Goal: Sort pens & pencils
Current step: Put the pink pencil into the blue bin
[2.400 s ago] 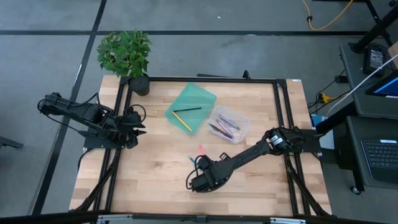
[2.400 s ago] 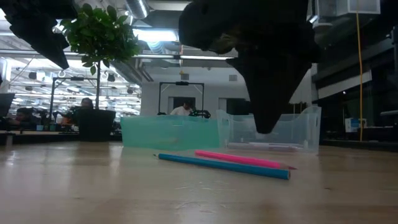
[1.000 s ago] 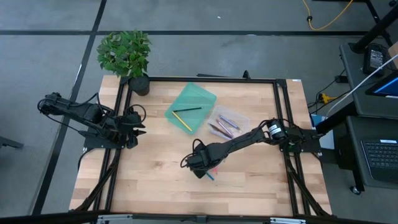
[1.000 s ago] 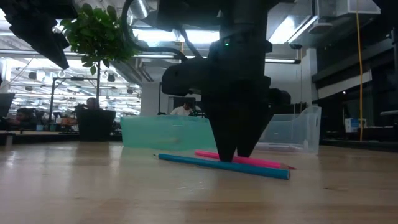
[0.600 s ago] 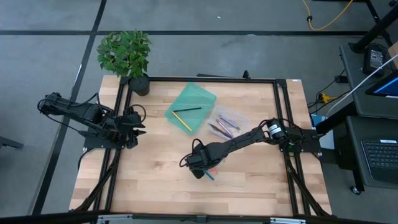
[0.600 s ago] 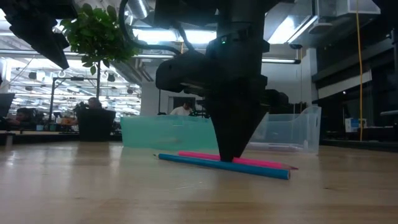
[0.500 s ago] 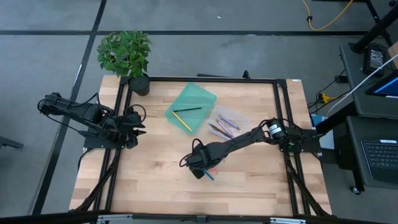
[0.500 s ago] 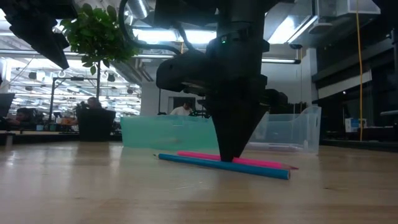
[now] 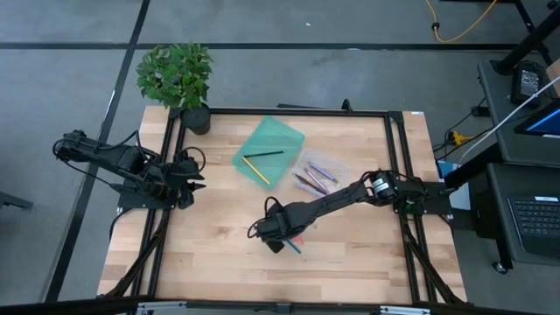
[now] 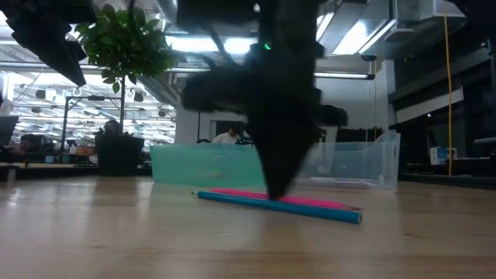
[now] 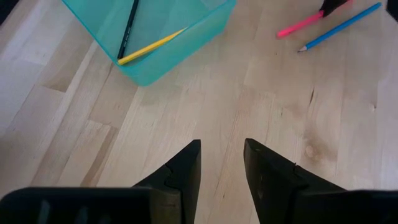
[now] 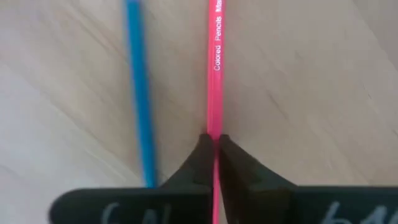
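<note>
The right claw (image 12: pixel 214 142) is down low on the tabletop (image 9: pixel 210 254), near the middle and a bit toward the front edge. Its two fingers are pinched tight on the pink pencil (image 12: pixel 214 68). The grip is partway along the stick, not at a tip. The pink pencil lies flat on the wood. The blue pencil (image 12: pixel 140 93) lies just beside it, almost side by side, and the claw is not touching it.

The pink pencil looks thin, light and stiff. It is smooth and round, so I think it could roll or slip out of a weak pinch. Taking hold nearer its middle would keep it level when it is lifted.

Farther back on the tabletop sits a green tray (image 9: pixel 289 133) with a yellow stick (image 9: pixel 257 170) and a black stick (image 9: pixel 265 155) in it. Next to it, toward the right edge, is a clear tray (image 9: pixel 340 171) with several more sticks. A potted plant (image 9: pixel 178 77) stands at the back left corner.

The left claw (image 11: pixel 221 163) waits at the left edge of the tabletop. Its fingers are a little apart and hold nothing.
</note>
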Robot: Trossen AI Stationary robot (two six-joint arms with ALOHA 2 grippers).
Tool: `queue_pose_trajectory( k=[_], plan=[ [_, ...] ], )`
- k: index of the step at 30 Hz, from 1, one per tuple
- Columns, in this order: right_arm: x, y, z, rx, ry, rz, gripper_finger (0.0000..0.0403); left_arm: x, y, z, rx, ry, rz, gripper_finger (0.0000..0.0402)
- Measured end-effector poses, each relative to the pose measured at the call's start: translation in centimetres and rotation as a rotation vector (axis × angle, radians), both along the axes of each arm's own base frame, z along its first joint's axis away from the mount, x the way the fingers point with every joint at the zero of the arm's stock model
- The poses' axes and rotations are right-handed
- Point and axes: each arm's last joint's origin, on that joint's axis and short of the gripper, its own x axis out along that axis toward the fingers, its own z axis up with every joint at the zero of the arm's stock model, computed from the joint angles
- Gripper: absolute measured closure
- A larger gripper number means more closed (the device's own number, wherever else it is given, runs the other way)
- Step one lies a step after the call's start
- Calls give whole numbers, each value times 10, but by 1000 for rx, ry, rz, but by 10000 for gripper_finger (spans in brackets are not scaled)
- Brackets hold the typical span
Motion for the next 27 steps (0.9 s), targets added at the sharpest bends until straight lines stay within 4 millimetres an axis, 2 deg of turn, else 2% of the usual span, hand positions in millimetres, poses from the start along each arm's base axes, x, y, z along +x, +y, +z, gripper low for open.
queue_pose_trajectory(
  k=[11, 16, 20, 23, 27],
  plan=[
    [11, 2, 37, -8, -74, 33, 401, 0, 0, 0, 0, 0, 0, 286],
    [14, -8, 63, -53, -83, 45, 401, 0, 0, 0, 0, 0, 0, 286],
    [13, -24, 93, -136, -72, 57, 401, 0, 0, 0, 0, 0, 0, 286],
    [15, -46, 115, -191, -89, 52, 401, 0, 0, 0, 0, 0, 1, 286],
    [17, -84, 127, -231, -98, 61, 401, 0, 0, 0, 0, -1, 1, 286]
  ],
)
